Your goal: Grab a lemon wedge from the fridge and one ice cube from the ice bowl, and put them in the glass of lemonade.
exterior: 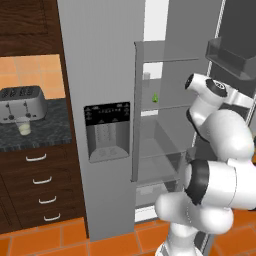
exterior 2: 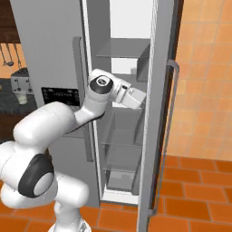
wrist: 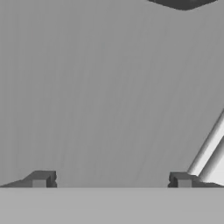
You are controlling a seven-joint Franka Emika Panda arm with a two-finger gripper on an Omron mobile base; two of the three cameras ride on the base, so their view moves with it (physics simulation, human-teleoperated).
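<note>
The grey steel fridge (exterior: 100, 60) stands with its right door (exterior 2: 161, 90) swung open and its left door, with the black dispenser panel (exterior: 106, 131), shut. A tiny yellow-green lemon wedge (exterior: 155, 98) lies on an upper shelf inside. My hand (exterior 2: 134, 97) reaches into the open compartment at about that shelf's height. In the hand view my gripper (wrist: 111, 181) is open, nothing between its fingertips (wrist: 41, 178), facing a plain grey surface close ahead. The glass of lemonade (exterior: 23, 127) stands on the dark counter in front of the toaster (exterior: 22, 103). The ice bowl is out of view.
Several glass shelves (exterior: 157, 155) fill the fridge interior, with a small clear jar (exterior: 146, 76) on the one below the top. Door bins (exterior: 232, 59) hang on the open door beside my arm. Dark wood drawers (exterior: 40, 185) sit under the counter (exterior: 35, 137).
</note>
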